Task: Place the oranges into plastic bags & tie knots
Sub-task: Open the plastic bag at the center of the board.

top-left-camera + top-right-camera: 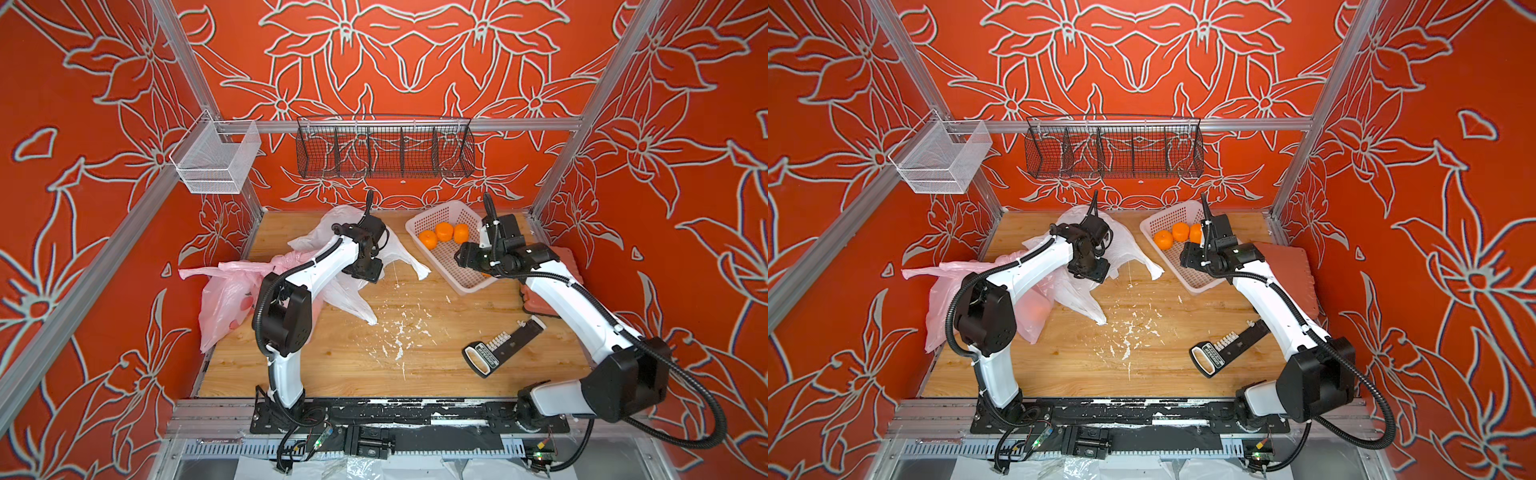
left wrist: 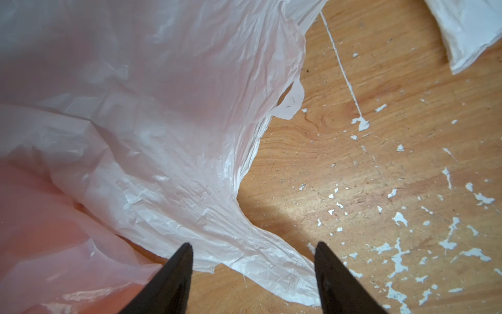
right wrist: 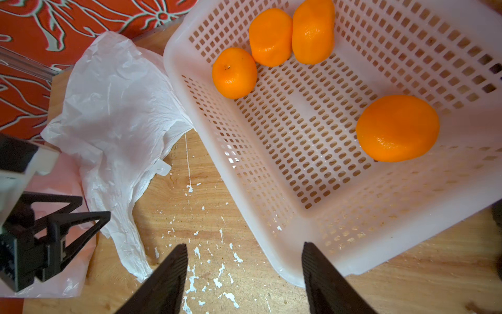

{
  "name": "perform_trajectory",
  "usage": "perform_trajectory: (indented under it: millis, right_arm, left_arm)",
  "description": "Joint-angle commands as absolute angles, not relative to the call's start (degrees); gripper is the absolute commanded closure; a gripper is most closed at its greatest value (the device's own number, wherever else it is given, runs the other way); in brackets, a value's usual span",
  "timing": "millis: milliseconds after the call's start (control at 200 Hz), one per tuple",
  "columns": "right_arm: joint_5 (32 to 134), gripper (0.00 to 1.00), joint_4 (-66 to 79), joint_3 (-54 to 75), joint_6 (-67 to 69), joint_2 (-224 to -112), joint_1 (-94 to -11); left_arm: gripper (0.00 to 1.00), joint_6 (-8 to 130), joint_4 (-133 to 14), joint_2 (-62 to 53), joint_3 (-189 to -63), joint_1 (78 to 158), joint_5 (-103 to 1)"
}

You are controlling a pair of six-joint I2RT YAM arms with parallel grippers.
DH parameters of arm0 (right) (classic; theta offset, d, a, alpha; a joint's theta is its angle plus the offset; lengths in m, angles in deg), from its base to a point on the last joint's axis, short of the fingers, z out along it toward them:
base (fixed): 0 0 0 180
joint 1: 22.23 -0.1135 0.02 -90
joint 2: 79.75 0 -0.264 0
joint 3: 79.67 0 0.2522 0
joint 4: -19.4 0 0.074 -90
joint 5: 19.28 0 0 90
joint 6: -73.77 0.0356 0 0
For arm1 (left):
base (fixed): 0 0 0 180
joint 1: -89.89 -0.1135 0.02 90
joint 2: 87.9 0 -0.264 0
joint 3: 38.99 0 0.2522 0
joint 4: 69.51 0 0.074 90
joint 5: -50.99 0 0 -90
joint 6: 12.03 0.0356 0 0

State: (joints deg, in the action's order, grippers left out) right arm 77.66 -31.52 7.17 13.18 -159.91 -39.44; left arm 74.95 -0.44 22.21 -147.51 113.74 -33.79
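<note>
**Both tools open, nothing gripped**

Left tool (image 2: 254, 244): jaws wide, empty, above a strap of the white bag (image 2: 163, 163), which lies crumpled on the bench (image 2: 380, 152). Right tool (image 3: 244, 244): jaws wide, empty, over the basket (image 3: 271, 225) rim. Four oranges (image 3: 234, 72) in basket. Pink bag (image 1: 224, 307) at bench's left edge; contents possibly fruit, unclear.

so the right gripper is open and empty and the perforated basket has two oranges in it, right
Not quite. The perforated basket has four oranges in it, not two: three bunched at one end and one lying apart, as the right wrist view shows. The right gripper is indeed open and empty.
</note>
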Motion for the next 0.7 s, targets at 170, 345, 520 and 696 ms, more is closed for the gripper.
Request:
perform_trajectory:
  millis: [170,345,520,696]
  right_arm:
    - [80.38,0.31,-33.12,8.74,12.73,-160.88,-39.11]
    - [82.93,0.32,-31.14,7.81,12.10,-160.88,-39.02]
    - [85.21,0.32,-29.32,6.85,11.33,-160.71,-39.02]
    - [85.04,0.32,-29.76,6.73,11.52,-160.55,-38.98]
  left_arm:
    - [0.32,83.95,-1.10,27.12,-149.42,110.34,-40.50]
    - [0.32,88.42,-2.02,30.84,-150.70,110.36,-38.38]
    - [0.35,91.88,-4.56,33.10,-151.06,110.36,-36.27]
    - [0.39,93.49,-4.26,36.07,-154.00,110.35,-34.35]
